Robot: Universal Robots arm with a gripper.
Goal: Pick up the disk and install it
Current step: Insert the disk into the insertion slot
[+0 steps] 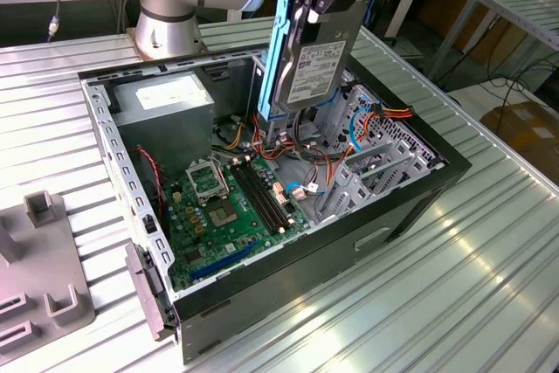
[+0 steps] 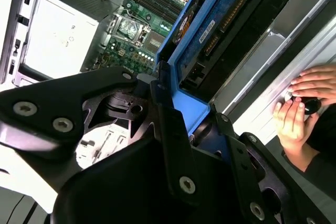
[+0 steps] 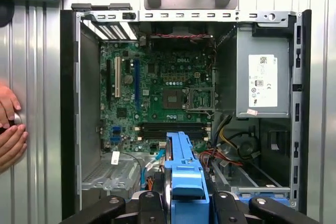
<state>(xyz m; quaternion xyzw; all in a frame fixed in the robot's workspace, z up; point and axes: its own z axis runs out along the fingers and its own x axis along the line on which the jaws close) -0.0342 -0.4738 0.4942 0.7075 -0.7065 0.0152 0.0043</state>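
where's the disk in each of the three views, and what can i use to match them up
Exterior view: the disk hangs upright in the hand above the open case.
Second wrist view: the disk close up, underside showing, beside the motherboard.
First wrist view: the disk edge-on, blue rail toward the camera.
Shared landmark: the grey power supply.

Grey disk [image 1: 316, 72], pale label, blue rail round it, up on edge, near-vertical, over open PC case [image 1: 262, 290].

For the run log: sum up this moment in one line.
end effector: shut on grey-metal rectangular disk with blue plastic rail | position: above open black computer case | installed: no
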